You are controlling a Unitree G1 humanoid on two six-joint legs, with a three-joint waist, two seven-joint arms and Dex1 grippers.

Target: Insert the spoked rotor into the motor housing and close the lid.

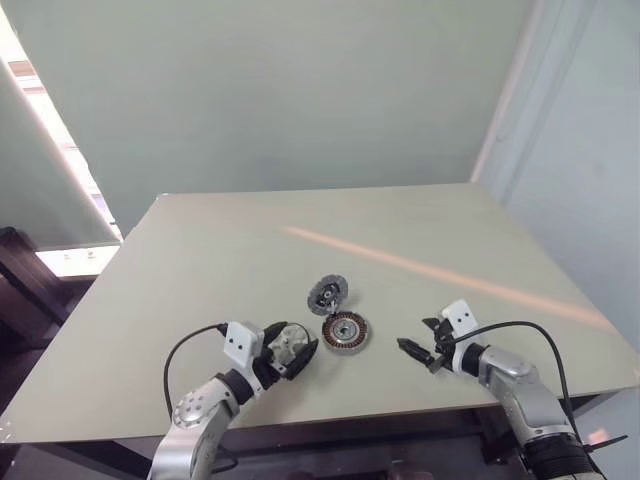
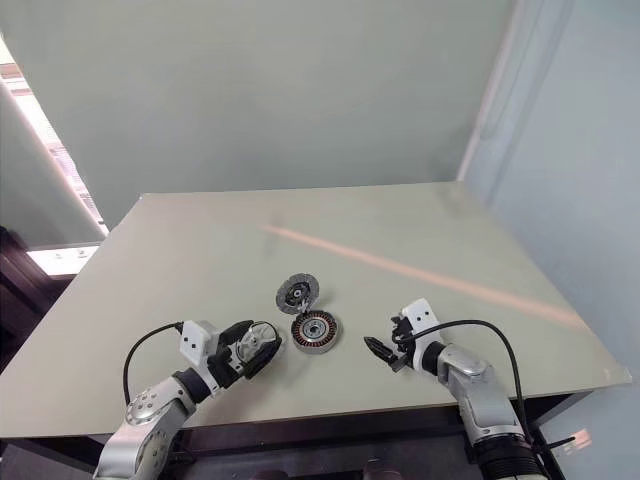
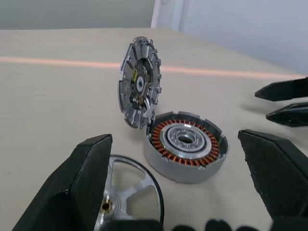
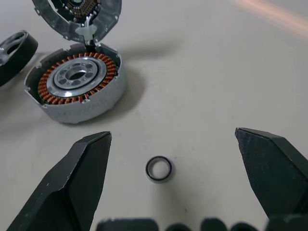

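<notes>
The spoked rotor (image 3: 126,191), a dark-rimmed wheel with silver spokes, lies flat on the table between the fingers of my open left gripper (image 1: 296,345), close to one finger. Just beyond it sits the motor housing (image 1: 345,331), a silvery round cup with copper windings inside. Its lid (image 1: 327,294) stands up, hinged open at the housing's far edge. My right gripper (image 1: 413,336) is open and low over the table to the right of the housing. A small metal ring (image 4: 159,169) lies on the table between its fingers, untouched.
The pale table (image 1: 200,260) stretches wide beyond the parts, with a faint orange stripe (image 1: 440,272) across it. Its front edge runs just under both wrists. A wall stands behind the table's far edge.
</notes>
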